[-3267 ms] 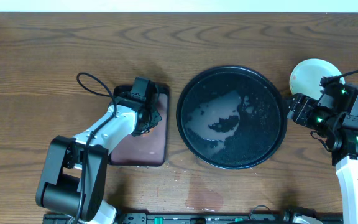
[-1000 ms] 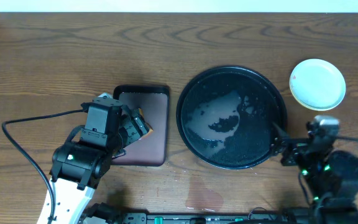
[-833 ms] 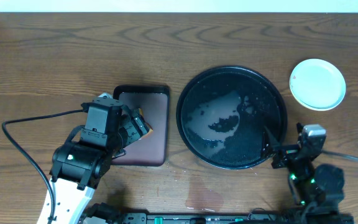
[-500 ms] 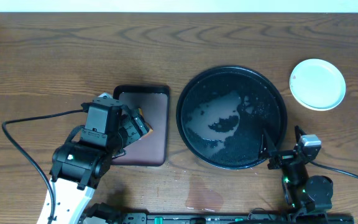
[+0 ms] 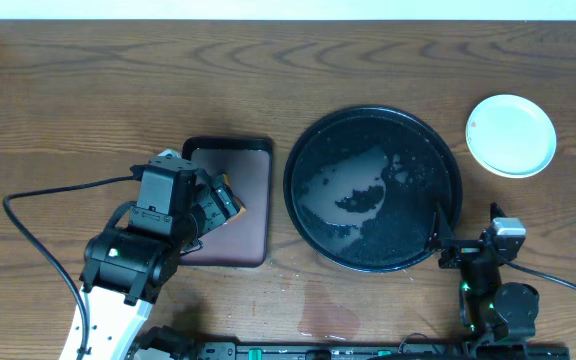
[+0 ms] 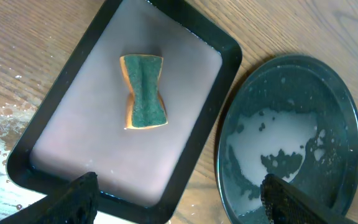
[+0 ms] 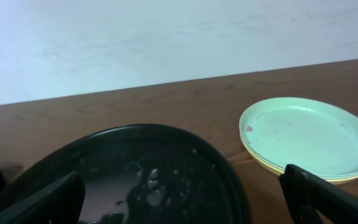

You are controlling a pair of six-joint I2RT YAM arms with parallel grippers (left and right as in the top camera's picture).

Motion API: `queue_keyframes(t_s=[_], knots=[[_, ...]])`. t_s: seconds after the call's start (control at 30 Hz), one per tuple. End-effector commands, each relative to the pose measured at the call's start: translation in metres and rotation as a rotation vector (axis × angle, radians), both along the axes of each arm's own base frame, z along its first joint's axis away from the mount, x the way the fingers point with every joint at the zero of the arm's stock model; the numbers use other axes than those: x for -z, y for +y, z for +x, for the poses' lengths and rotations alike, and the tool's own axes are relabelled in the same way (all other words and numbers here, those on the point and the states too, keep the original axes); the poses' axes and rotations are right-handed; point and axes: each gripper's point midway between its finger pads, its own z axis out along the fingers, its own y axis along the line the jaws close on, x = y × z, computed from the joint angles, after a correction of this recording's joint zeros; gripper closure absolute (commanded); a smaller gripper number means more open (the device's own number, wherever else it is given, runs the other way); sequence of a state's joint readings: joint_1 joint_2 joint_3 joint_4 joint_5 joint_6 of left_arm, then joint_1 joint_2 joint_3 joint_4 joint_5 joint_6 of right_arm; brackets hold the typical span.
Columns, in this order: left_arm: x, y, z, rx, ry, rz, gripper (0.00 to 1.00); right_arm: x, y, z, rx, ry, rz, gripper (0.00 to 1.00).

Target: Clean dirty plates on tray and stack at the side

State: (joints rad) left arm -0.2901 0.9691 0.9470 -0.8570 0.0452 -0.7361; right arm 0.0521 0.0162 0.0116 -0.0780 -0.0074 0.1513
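Note:
The black tray (image 5: 372, 122) sits right of centre, wet with a milky film and droplets, with no plate on it. The plates (image 5: 511, 134) lie stacked on the bare wood right of the tray. A mint-green plate (image 7: 309, 135) is on top with a small red speck, and a yellow rim shows under it. My right gripper (image 5: 465, 242) hovers open near the front edge, between tray and stack, holding nothing. My left gripper (image 5: 214, 204) hangs open over the maroon tray, its fingertips (image 6: 73, 199) wide apart and empty.
A small maroon tray (image 6: 86, 124) with a black rim lies left of the black tray (image 6: 328, 124). A green-and-orange sponge (image 6: 143, 91), pinched at its middle, rests in it. Water spots mark the wood near the front edge (image 5: 328, 318).
My right arm has drawn back from the plate stack to the front edge, shifting a little in the last second. My left arm lifted off the maroon tray earlier and is now still.

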Motion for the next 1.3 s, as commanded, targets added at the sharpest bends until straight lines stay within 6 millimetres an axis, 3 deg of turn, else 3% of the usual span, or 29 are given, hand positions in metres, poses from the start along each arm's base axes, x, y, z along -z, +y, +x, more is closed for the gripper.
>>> queue_keyframes(t_s=[0.0, 1.27], knots=[[-0.0052, 0.0034, 0.0031, -0.013, -0.015, 0.013, 0.16, 0.0008, -0.0021, -0.0001, 0.004, -0.007, -0.060, 0.01], [-0.0052, 0.0034, 0.0031, -0.013, -0.015, 0.013, 0.16, 0.0046, -0.0028, 0.0008, 0.005, 0.009, -0.082, 0.01]])
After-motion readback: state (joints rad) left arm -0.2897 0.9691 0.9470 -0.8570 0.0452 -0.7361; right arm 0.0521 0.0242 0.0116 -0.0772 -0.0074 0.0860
